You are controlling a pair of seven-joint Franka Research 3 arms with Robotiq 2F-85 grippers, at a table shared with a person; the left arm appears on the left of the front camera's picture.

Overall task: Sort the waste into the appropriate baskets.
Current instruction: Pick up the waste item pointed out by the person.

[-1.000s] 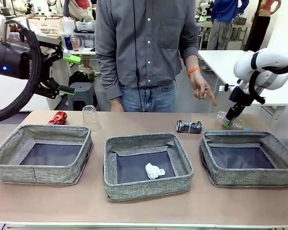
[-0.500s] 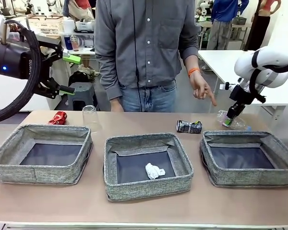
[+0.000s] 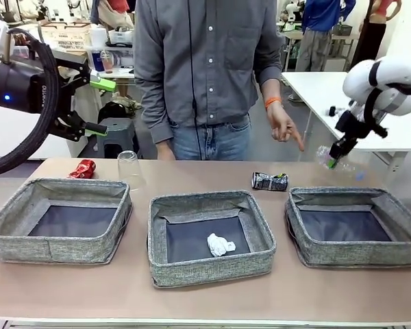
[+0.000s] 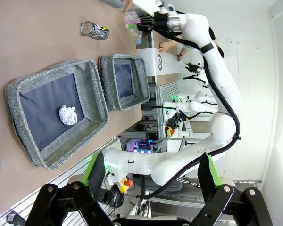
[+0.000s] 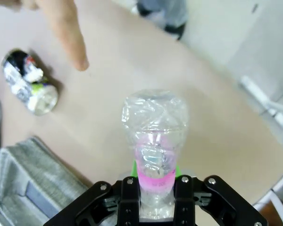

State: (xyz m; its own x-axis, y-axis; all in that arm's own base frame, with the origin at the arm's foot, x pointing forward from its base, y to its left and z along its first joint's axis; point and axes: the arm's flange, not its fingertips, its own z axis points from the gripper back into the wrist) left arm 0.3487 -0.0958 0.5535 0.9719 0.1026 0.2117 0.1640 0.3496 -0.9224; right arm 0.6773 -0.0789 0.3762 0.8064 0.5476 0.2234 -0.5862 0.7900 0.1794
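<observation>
My right gripper (image 3: 336,158) is shut on the clear plastic bottle (image 3: 337,162) and holds it above the table, behind the right basket (image 3: 359,256). In the right wrist view the bottle (image 5: 153,125) stands out from between the fingers of the right gripper (image 5: 154,187). A crushed dark-silver can (image 3: 270,181) lies behind the middle basket (image 3: 212,269), which holds a crumpled white tissue (image 3: 220,245). Behind the left basket (image 3: 55,251) are a crushed red can (image 3: 83,168) and a clear cup (image 3: 128,169). My left gripper (image 3: 99,106) hangs open, high at the left.
A person stands at the far side of the table, one hand (image 3: 285,127) pointing down near the can. In the right wrist view that finger (image 5: 73,42) is close to the can (image 5: 28,89). The left wrist view shows the middle basket (image 4: 92,89) with the tissue (image 4: 68,114).
My right gripper has shut on the bottle and lifted it off the table, up and slightly right. The left arm has not moved.
</observation>
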